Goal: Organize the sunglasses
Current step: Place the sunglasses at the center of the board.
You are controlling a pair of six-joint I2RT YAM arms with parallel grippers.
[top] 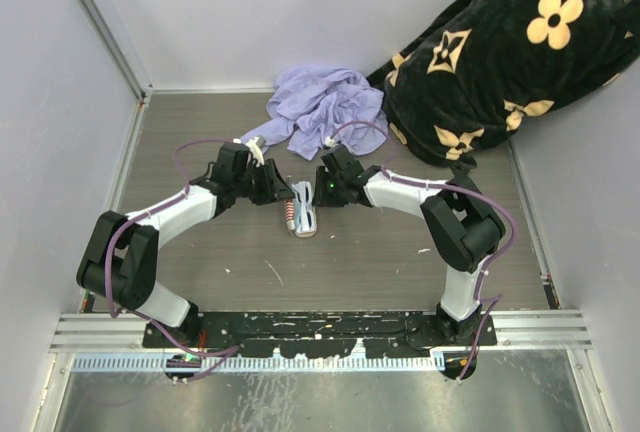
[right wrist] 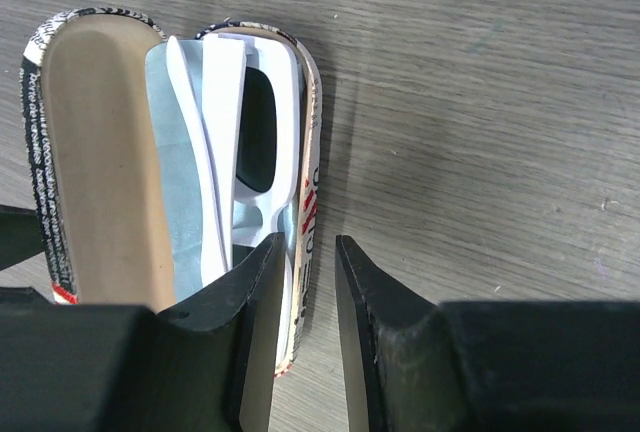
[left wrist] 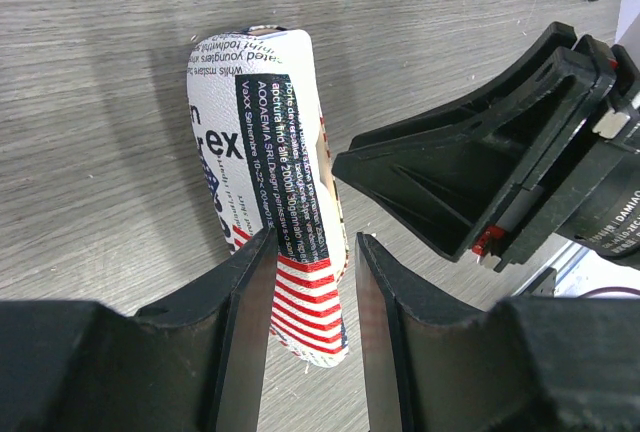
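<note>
The red-and-white printed case [top: 303,212] lies on the table between my two grippers. In the right wrist view it stands open [right wrist: 95,152]. The white sunglasses [right wrist: 285,122] lie folded inside it on a light-blue cloth [right wrist: 175,192]. My right gripper [right wrist: 305,247] is open; one finger is over the sunglasses and the other is outside the case's right wall [right wrist: 310,187]. My left gripper [left wrist: 315,242] is open and straddles the striped end of the case [left wrist: 270,132]. In the top view the left gripper [top: 278,190] and right gripper [top: 322,192] face each other across the case.
A crumpled lilac cloth [top: 325,107] lies just behind the grippers. A large black blanket with cream flower prints [top: 510,52] fills the back right corner. Grey walls [top: 60,102] close the left, back and right. A metal rail [top: 300,327] runs along the near edge.
</note>
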